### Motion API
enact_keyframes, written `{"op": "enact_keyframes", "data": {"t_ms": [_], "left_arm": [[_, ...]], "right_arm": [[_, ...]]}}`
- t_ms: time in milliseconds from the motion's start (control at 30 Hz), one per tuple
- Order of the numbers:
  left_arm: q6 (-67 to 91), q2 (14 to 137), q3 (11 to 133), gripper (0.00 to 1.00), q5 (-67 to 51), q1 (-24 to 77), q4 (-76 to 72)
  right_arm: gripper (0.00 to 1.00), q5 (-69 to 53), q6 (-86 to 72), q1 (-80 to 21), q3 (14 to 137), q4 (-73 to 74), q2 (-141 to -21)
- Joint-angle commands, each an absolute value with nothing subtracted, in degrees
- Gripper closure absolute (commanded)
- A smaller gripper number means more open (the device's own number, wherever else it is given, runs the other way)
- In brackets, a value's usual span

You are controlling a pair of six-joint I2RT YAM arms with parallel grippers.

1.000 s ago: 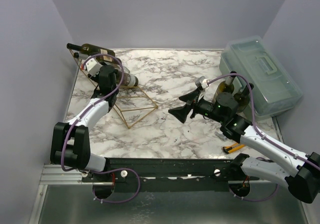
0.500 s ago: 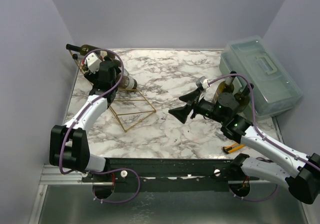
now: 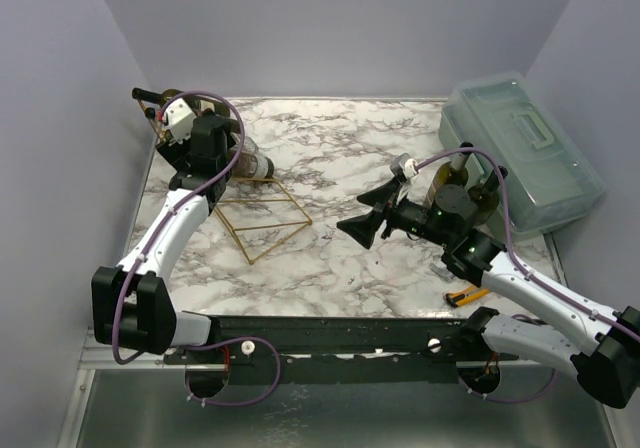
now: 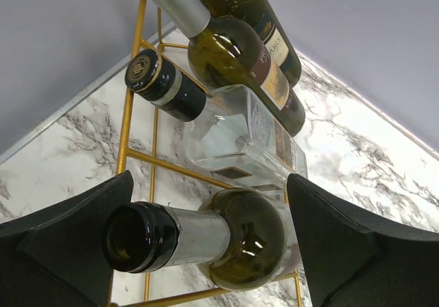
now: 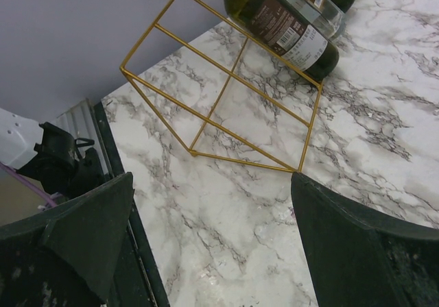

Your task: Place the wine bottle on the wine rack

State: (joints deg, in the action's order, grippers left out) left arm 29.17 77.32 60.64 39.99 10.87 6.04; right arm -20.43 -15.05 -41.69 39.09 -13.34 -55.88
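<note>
Left tool (image 4: 209, 197) stands spread either side of the dark green glass wine bottle (image 4: 240, 238), which lies between its fingers (image 4: 62, 245) on the slanted gold wire rack (image 4: 124, 139). Withdrawn crooked, a finger could snag the neck and roll it off. Right tool (image 5: 211, 183) spread, empty.

A robot test cell, a lab set-up rather than a home: plain lilac walls (image 3: 330, 28) close in a marbled table (image 3: 350, 258) on three sides, the left arm (image 3: 165, 233) and right arm (image 3: 530, 293) are bolted to a black rail (image 3: 350, 333) at its near edge, purple cables (image 3: 500, 200) loop off them, and the few props are a gold rack (image 3: 265, 223) of bottles (image 3: 255, 163) and a plastic box (image 3: 520, 148)
</note>
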Motion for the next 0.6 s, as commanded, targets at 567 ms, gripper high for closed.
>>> {"op": "enact_keyframes", "data": {"t_ms": [567], "left_arm": [[20.30,64.72,65.02,0.01,36.33,10.81,13.51]], "right_arm": [[0.00,-7.94,-12.20,-42.10,47.56,-1.13,-55.50]]}}
